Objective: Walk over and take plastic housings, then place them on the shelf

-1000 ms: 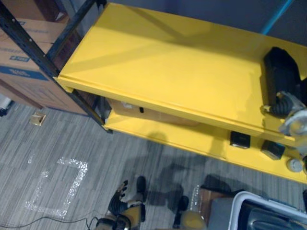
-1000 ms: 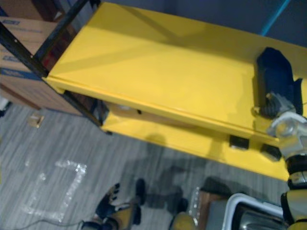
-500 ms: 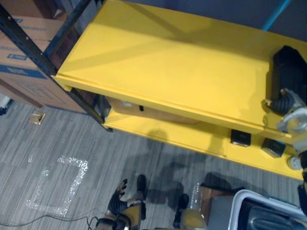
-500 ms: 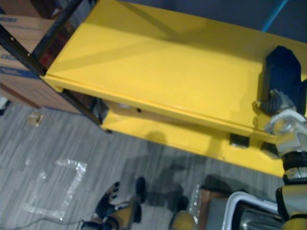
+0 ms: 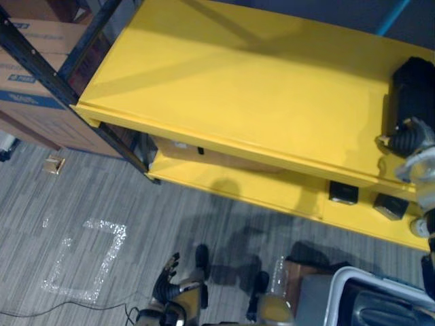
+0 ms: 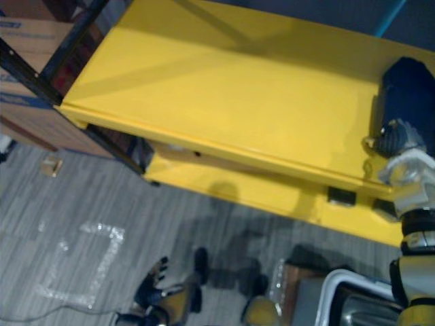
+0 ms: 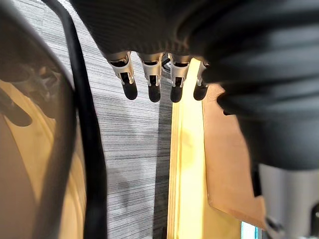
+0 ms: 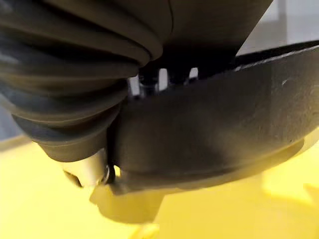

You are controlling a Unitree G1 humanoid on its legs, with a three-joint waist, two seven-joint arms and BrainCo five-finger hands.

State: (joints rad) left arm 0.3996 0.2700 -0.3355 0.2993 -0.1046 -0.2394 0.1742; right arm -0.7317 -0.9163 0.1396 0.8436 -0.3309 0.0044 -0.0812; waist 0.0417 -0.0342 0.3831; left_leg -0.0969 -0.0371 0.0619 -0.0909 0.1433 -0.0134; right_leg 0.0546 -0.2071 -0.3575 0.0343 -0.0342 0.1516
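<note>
Black ribbed cover of our right hand (image 5: 410,136) meets the near end of the black plastic housing (image 5: 413,92), which lies at the right end of the top board of the yellow shelf (image 5: 238,88); whether the hand grips it we cannot tell. Our left hand (image 7: 151,74) hangs low over the grey floor (image 5: 102,197), fingers straight. We see cardboard boxes (image 5: 27,88) left of the shelf with blue print too small to read.
</note>
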